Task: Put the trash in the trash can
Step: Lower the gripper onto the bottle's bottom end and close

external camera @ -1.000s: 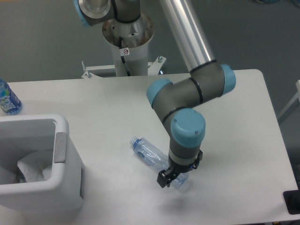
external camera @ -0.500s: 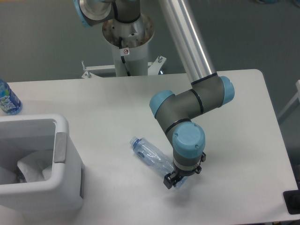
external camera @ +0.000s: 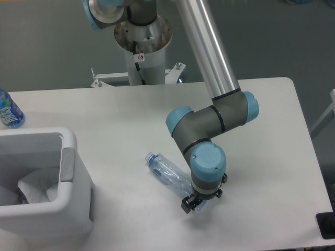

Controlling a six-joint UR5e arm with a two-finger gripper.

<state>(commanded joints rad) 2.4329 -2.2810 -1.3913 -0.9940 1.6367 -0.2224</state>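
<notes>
On the table (external camera: 120, 120), the gripper (external camera: 192, 203) has come down lower over the thick end of the clear water bottle (external camera: 166, 171), fingers around it though I cannot tell if squeezing, far from the trash can (external camera: 44, 180).

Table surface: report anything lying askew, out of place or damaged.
A clear plastic bottle lies on its side, diagonal across the table, slightly crushed, its base under the pincer. A blue-labelled bottle stands upright at the left edge. White crumpled material already sits in the trash can. Nothing spilled.
</notes>
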